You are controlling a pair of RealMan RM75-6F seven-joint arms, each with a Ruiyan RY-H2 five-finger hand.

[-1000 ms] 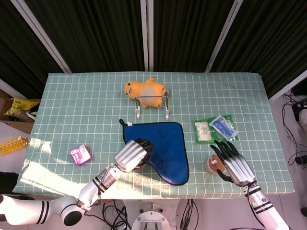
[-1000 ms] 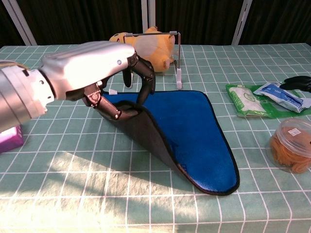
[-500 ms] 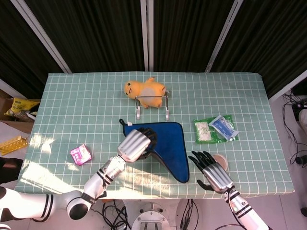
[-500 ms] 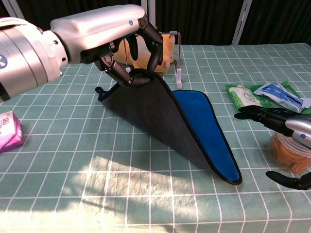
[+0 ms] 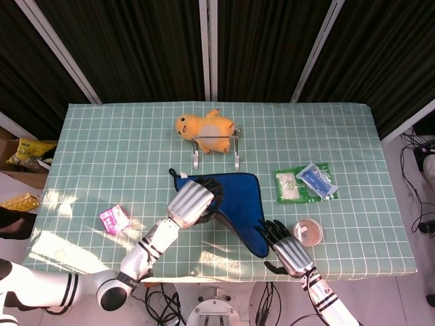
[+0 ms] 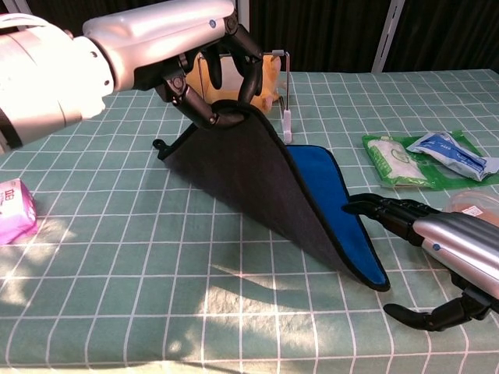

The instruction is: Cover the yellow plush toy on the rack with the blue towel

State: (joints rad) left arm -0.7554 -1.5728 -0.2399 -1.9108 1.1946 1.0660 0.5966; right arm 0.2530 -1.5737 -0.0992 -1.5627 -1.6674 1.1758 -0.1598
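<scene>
The yellow plush toy [image 5: 204,125] lies behind the metal rack's bar at the far middle of the table. In front of it is the blue towel [image 5: 243,204]. My left hand [image 5: 194,202] grips the towel's left edge and holds it raised, so the dark underside [image 6: 249,179] faces the chest view while the right part stays on the table. The left hand [image 6: 207,66] partly hides the plush [image 6: 267,78] there. My right hand [image 5: 285,248] is open, fingers spread, just right of the towel's near corner; the chest view shows this hand [image 6: 444,245] low over the table.
A pink packet [image 5: 113,218] lies at the near left. Green-backed packets [image 5: 304,182] sit right of the towel. A round lidded tub [image 5: 307,231] stands beside my right hand. The table's front edge is close below my right hand.
My left hand has lifted the towel's edge higher and carried it toward the rack. My right hand has moved left from the round tub to the towel's near corner.
</scene>
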